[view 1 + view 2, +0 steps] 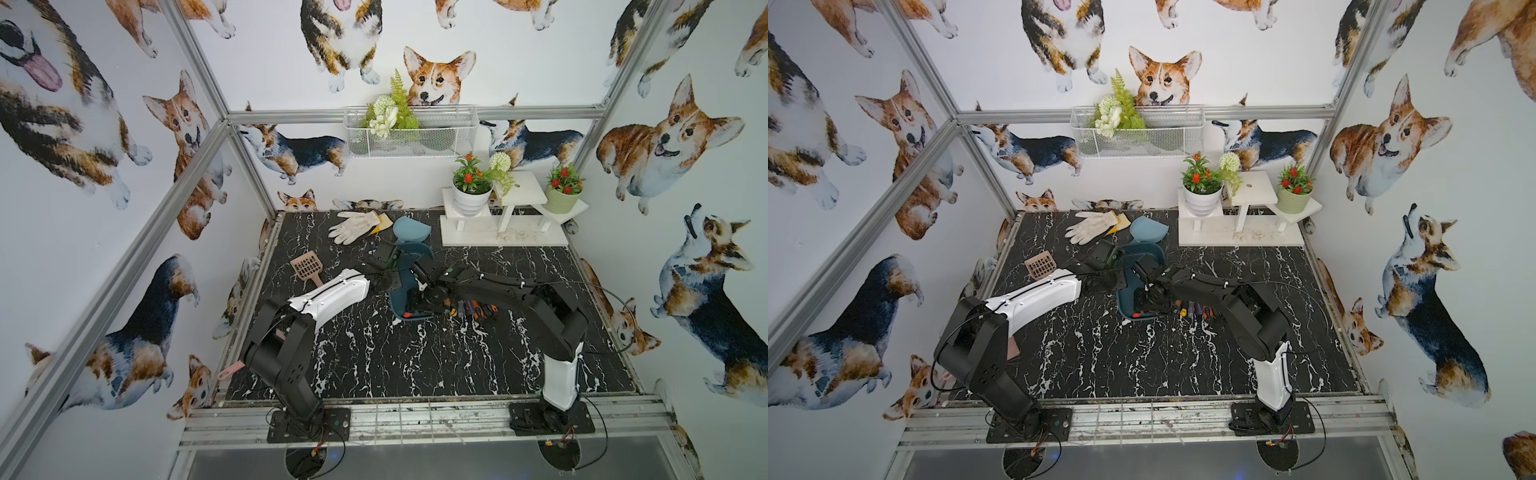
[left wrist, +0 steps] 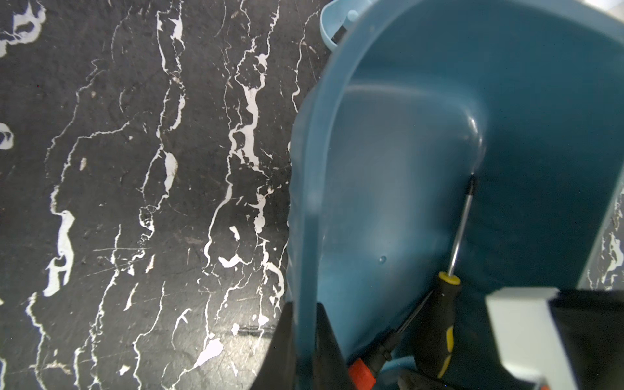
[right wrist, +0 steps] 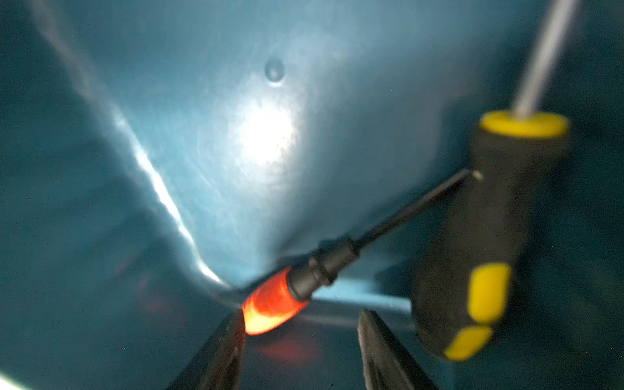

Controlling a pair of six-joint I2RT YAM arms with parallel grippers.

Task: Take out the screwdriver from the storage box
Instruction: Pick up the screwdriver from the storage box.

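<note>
Both top views: storage box [image 1: 419, 254] mid-tabletop [image 1: 374, 353], looks tipped; loose screwdrivers [image 1: 473, 309] lie beside it.
Left wrist: left jaws clamped on the box rim. Yellow-black screwdriver [image 2: 439, 320] and orange screwdriver [image 2: 363, 373] are inside.
Right wrist: right jaws about half open, empty, orange handle at one finger. Centre on the handle, close, lift clear of the wall.

You get no readable text, label, brand or number in any view: nothing legible on the storage box [image 2: 388, 169], the yellow-and-black screwdriver [image 2: 439, 320] or the orange-handled screwdriver [image 3: 275, 304] (right wrist view is blurred, so fine print there can't be told).
</note>
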